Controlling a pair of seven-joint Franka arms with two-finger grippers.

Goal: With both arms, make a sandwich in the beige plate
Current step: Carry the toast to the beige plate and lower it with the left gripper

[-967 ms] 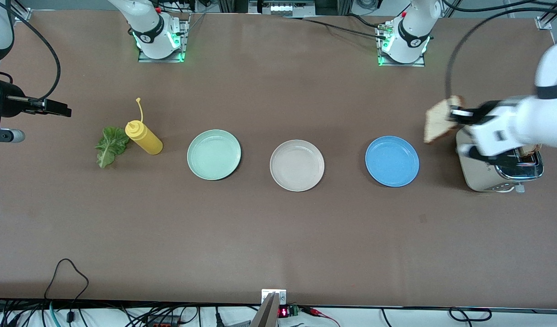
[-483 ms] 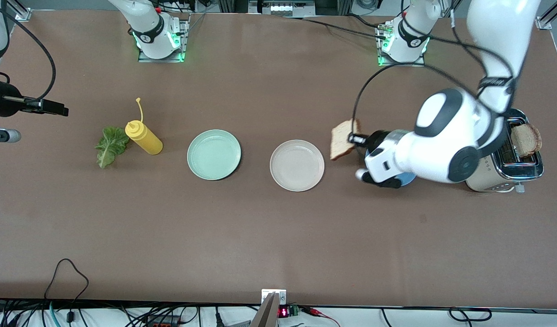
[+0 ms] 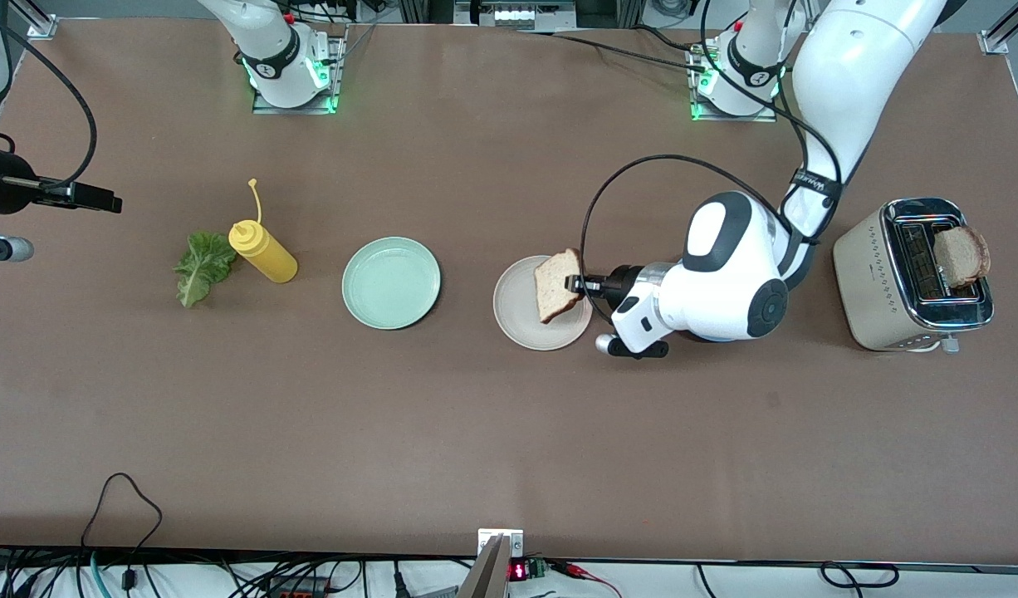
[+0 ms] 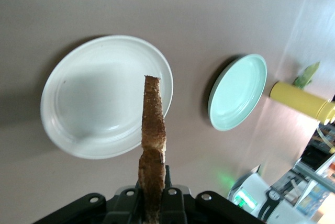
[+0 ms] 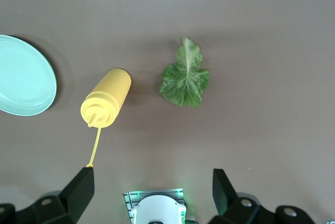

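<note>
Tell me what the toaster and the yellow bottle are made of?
The toaster looks like metal: a pale gold body with a shiny chrome top that mirrors the light. The yellow bottle looks like soft plastic, probably squeezable: smooth, matte, one even color, with a thin capped nozzle. Neither can be told for sure by look alone.

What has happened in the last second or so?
The left claw, still shut on a bread slice, carried it from beside the toaster, past the blue plate, to over the beige plate. The right claw still waits open above the lettuce. Nothing else moved.
</note>
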